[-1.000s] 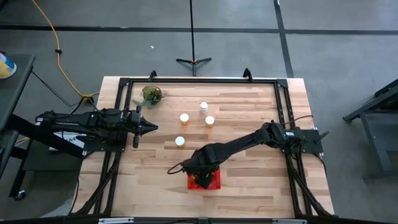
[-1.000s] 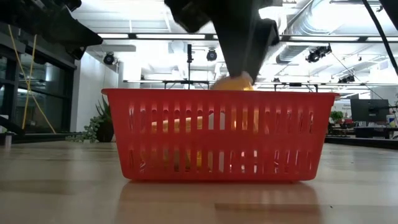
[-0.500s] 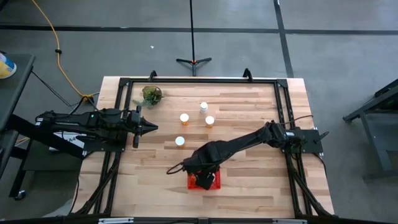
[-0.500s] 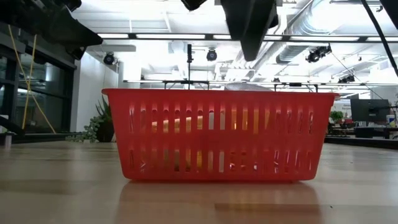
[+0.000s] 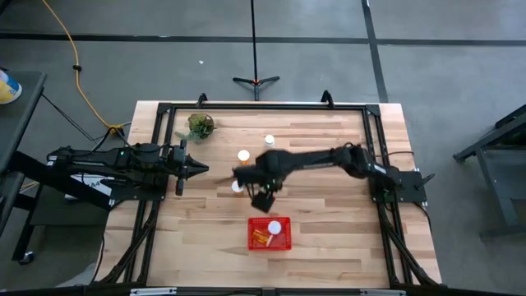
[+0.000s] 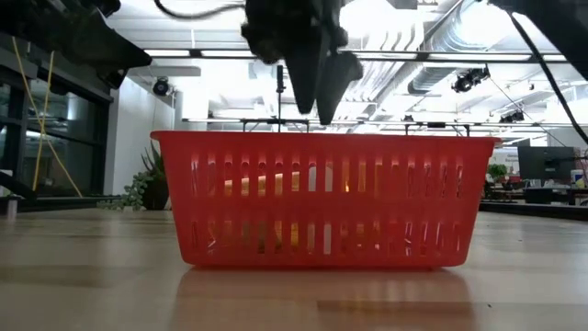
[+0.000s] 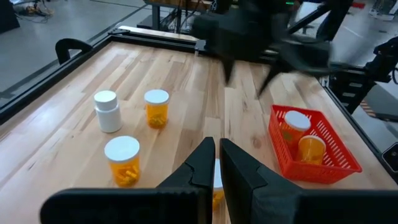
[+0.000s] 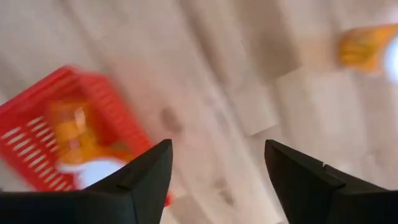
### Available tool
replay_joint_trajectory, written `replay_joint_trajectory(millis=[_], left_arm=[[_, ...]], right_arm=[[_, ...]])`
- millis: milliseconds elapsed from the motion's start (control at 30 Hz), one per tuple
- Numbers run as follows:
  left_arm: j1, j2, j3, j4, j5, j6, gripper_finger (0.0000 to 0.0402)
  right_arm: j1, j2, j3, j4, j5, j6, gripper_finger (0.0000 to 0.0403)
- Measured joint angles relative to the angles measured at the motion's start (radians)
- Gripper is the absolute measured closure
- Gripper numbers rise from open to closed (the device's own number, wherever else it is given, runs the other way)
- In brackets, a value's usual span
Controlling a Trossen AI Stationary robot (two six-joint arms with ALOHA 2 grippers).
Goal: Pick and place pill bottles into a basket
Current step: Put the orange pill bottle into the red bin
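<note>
The red basket [image 5: 269,233] stands near the table's near edge and holds two orange pill bottles [image 7: 311,149], one showing its white cap [image 5: 275,225]. My right gripper [image 5: 261,197] is open and empty, above the table between the basket and the standing bottles. A whitish bottle [image 5: 269,141] and an orange one [image 5: 243,155] stand upright farther back; another orange one [image 5: 237,187] is partly under my right arm. My left gripper [image 5: 201,168] is shut and waits at the left.
A small green plant [image 5: 199,126] stands at the far left corner. A black frame [image 5: 263,106] runs around the table's edges. In the left wrist view a further orange bottle [image 7: 156,107] stands beside the whitish one [image 7: 107,111]. Bare wood lies right of the basket.
My right gripper has let go of an orange bottle that it held over the basket; the bottle now lies in the basket. The gripper has then risen and gone toward the table's far edge and a little left, toward the standing bottles.
</note>
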Motion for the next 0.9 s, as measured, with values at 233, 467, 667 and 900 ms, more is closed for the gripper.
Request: replay_joint_trajectory(millis=[233,467,667,900], left_arm=[[0.0,0.0,0.0,-0.001,0.025,-0.019,0.0341],[0.0,0.0,0.0,-0.001,0.036,-0.019,0.0341],[0.0,0.0,0.0,-0.001,0.036,-0.019,0.0341],[0.0,0.0,0.0,-0.001,0.035,-0.019,0.0341]], right_arm=[[-0.111,0.0,0.0,-0.043,-0.005,-0.076,0.0121],[-0.191,0.0,0.0,-0.053,0.003,-0.137,0.01],[-0.238,0.0,0.0,-0.058,-0.006,-0.222,0.0097],[-0.264,0.0,0.0,-0.052,-0.003,-0.248,0.0097]])
